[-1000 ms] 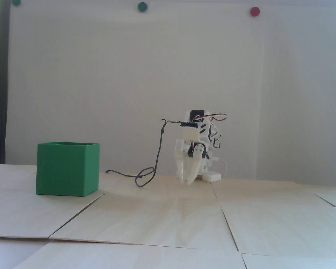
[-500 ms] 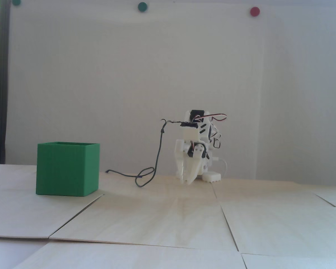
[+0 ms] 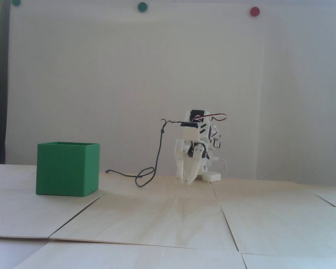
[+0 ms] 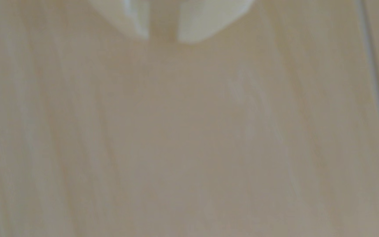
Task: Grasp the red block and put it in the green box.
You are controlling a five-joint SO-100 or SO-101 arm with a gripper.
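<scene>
Green plastic box [image 3: 67, 169] sits on the pale wooden counter [image 3: 168, 218]. White end effector [image 3: 186, 181] points down, barely open, holding nothing.

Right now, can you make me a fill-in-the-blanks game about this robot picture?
1. The box on the table is colored ____.
2. In the fixed view, the box stands to the ____ of the gripper.
3. The gripper's tips point ____ at the table.
4. Between its tips, the wrist view shows only bare ____.

Missing words: green; left; down; table
</scene>
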